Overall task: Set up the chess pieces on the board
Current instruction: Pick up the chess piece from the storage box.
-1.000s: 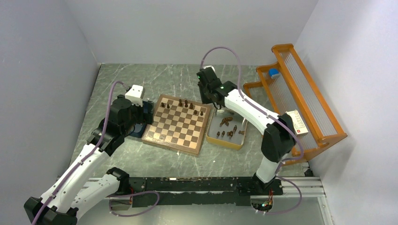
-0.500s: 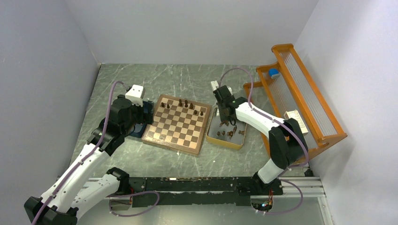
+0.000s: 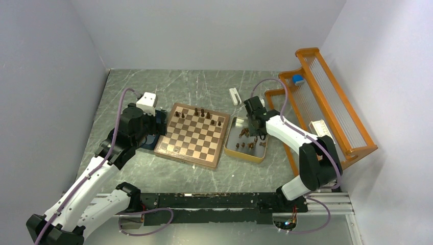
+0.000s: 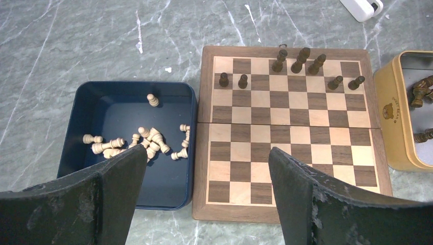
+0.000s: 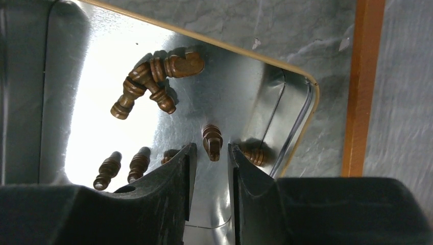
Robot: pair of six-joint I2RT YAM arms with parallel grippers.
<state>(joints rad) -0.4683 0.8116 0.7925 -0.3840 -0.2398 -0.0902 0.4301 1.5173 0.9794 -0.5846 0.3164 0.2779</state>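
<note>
R gripper [image 5: 210, 147]: jaws a narrow slot apart, straddling one small dark brown wooden chess piece [image 5: 212, 142] that lies in the shallow yellow-rimmed shiny metal tray [image 5: 240, 87]. We see a sliver of gap on each side, so no pinch. L gripper [image 4: 207, 153]: fingers spread wide, nothing btw them, hovering by the left edge of the square chequered wooden board [image 4: 306, 135].

Vs. a sec ago: R gripper was at the board's far-right corner; it's now down over the tray, just right of the board. That move uncovered a small white block [image 3: 234, 95] beyond the board's far-right corner. L arm same pose. Board count unchanged: seven dark pieces [image 4: 300, 58] upright in its two far rows; more sit in the tray.

Writing: the tray's side wall has a bear-face print w/ arched lettering, too small to read. A white box [image 3: 320, 126] on the orange rack [image 3: 308, 51], well right of the board, has red marks, illegible.

The R wrist view shows the piece btw the fingertips; in the top view it shows just below the gripper. Only the L wrist view shows pale wooden pieces [image 4: 145, 140] heaped in a dark blue tray [image 4: 127, 92] just left of the board.
</note>
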